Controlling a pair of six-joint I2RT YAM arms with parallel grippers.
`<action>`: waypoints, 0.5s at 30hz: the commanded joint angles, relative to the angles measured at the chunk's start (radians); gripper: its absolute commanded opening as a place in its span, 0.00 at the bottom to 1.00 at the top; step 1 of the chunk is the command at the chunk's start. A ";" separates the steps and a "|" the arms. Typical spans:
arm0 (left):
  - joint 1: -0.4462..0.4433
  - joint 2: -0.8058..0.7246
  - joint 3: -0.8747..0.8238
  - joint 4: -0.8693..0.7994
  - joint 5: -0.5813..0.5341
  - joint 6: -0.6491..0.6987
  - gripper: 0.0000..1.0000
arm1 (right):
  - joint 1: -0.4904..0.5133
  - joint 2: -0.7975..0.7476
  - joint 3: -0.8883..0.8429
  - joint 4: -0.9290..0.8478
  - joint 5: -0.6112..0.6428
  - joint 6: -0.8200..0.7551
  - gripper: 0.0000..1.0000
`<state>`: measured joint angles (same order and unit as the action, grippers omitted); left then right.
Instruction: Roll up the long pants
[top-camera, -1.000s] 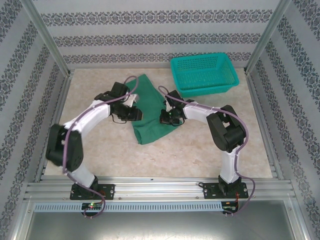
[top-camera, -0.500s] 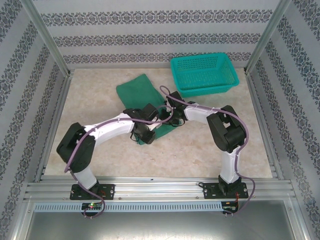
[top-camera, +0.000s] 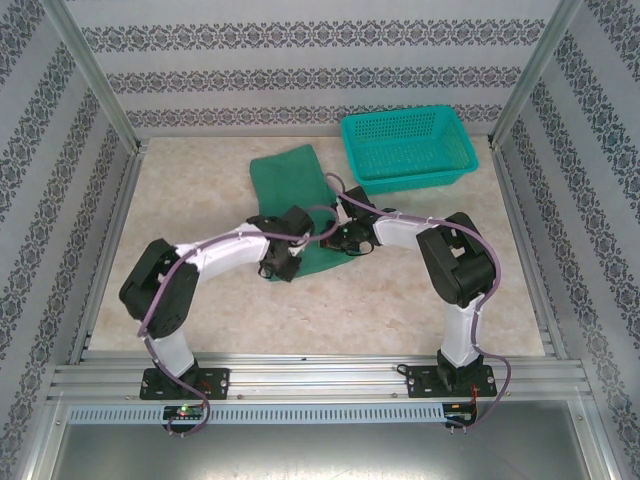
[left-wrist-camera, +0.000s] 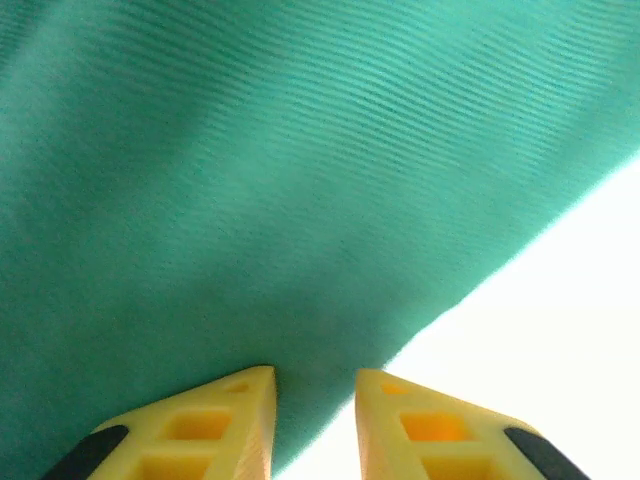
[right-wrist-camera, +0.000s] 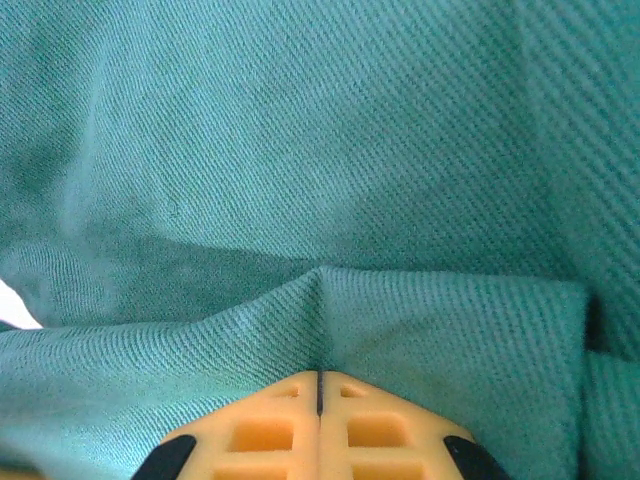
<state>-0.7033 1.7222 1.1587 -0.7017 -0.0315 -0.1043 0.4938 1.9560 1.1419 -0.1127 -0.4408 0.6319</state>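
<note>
The long pants (top-camera: 290, 175) lie as a dark green strip of cloth running from mid-table toward the basket. My right gripper (top-camera: 341, 240) sits on the strip's near right part. In the right wrist view its fingers (right-wrist-camera: 320, 375) are shut, and a raised fold of the pants (right-wrist-camera: 300, 150) runs into the tips. My left gripper (top-camera: 283, 265) is at the near left end of the cloth. Seen from the left wrist, it (left-wrist-camera: 313, 372) stands open a little over the slanting edge of the pants (left-wrist-camera: 250, 180), with pale table on the right.
A teal mesh basket (top-camera: 405, 150) stands at the back right, just beyond the far end of the cloth. Patterned walls and metal posts close in the table on three sides. The two arms' forearms nearly meet above the near end of the cloth.
My left arm has moved lower and a little nearer over the pants. The visible strip of cloth has shifted right at its far end. The right gripper has stayed shut, shifting slightly.
</note>
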 joint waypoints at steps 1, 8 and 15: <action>-0.095 -0.105 -0.044 0.019 -0.131 0.098 0.43 | -0.031 0.025 -0.075 -0.135 0.056 -0.007 0.00; -0.230 -0.069 -0.093 0.086 -0.298 0.191 0.58 | -0.075 0.003 -0.151 -0.114 0.017 -0.007 0.00; -0.332 0.067 -0.051 0.221 -0.518 0.339 0.62 | -0.121 -0.013 -0.190 -0.088 -0.019 -0.011 0.00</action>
<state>-1.0187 1.7542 1.0794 -0.5636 -0.4183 0.1337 0.4007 1.8938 1.0164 -0.0467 -0.5358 0.6292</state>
